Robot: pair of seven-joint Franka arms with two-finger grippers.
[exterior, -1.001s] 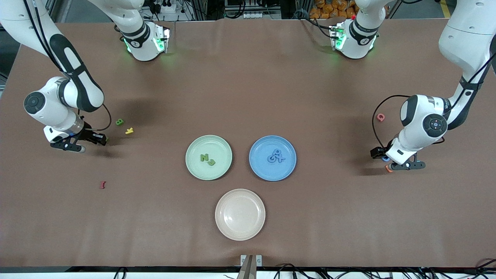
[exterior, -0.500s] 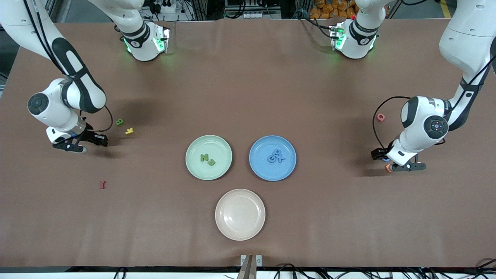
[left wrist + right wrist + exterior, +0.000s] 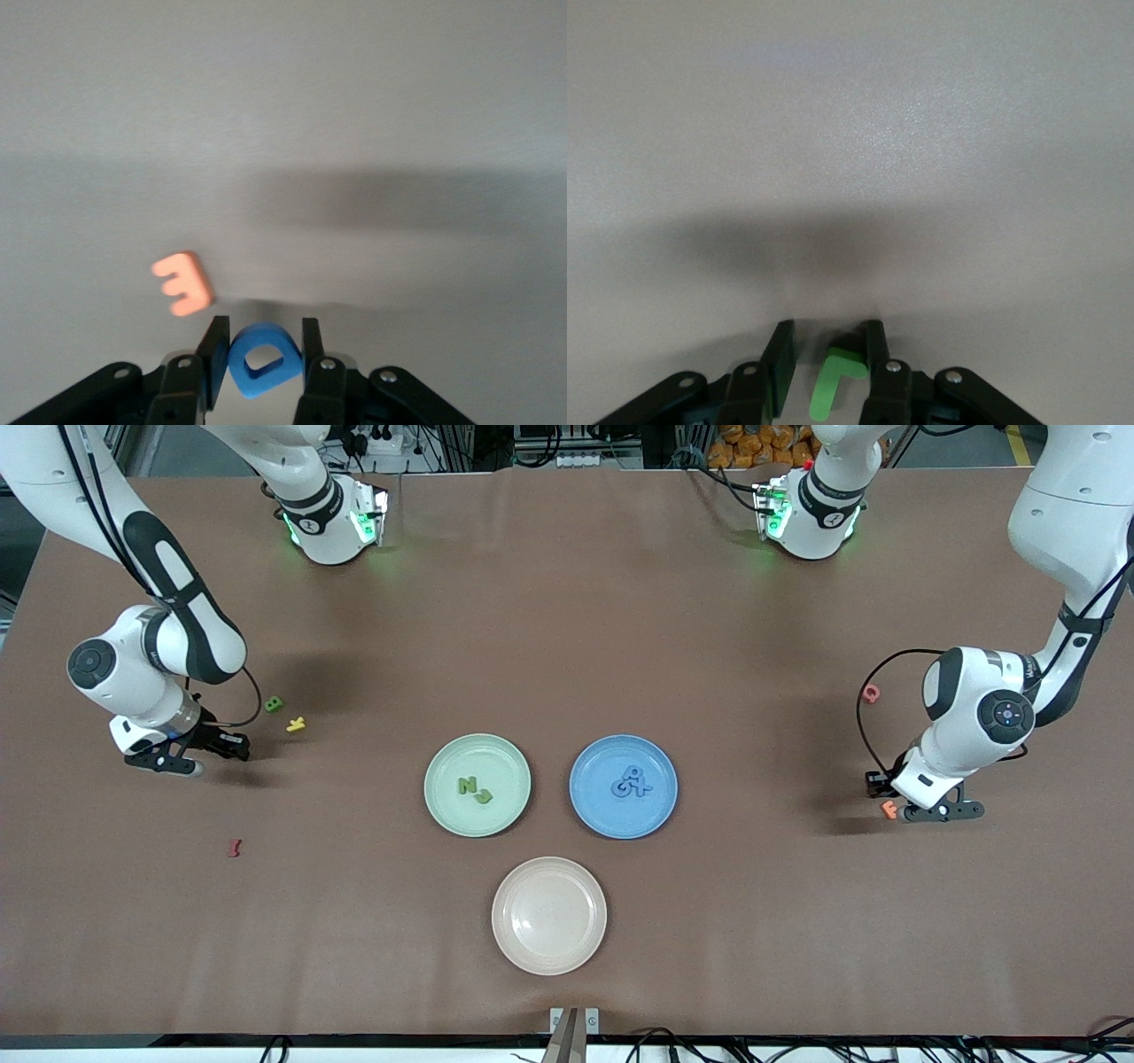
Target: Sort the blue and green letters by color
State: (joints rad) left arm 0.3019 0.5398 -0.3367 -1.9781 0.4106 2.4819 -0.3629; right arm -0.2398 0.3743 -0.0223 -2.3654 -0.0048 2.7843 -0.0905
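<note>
Letters lay partly sorted on the bench point(image 3: 567, 602). I used the green plate point(image 3: 509, 755) as my landmark. On it sat two green letters, an N point(image 3: 466, 785) and a hooked one point(image 3: 483, 797). Just beside it, toward my left arm's end, was the blue plate point(image 3: 660, 762) with a cluster of blue letters point(image 3: 631, 781). The pink plate point(image 3: 549, 915) lay nearer the front camera than the green plate.

My left end effector point(image 3: 260, 361) was well apart from the green plate, at the left arm's end of the bench, its fingers clamped on a blue D point(image 3: 260, 359). An orange E point(image 3: 889, 809) lay on the bench just beside it, and a pink Q point(image 3: 872, 693) lay farther from the camera.

My right end effector point(image 3: 827, 363) was low at the right arm's end, with a green L point(image 3: 833, 381) between its fingers, touching one finger point(image 3: 873, 345); a gap showed at the other. A green B point(image 3: 274, 704) and a yellow letter point(image 3: 296, 724) lay between it and the green plate. A red letter point(image 3: 235, 848) lay nearer the camera.
</note>
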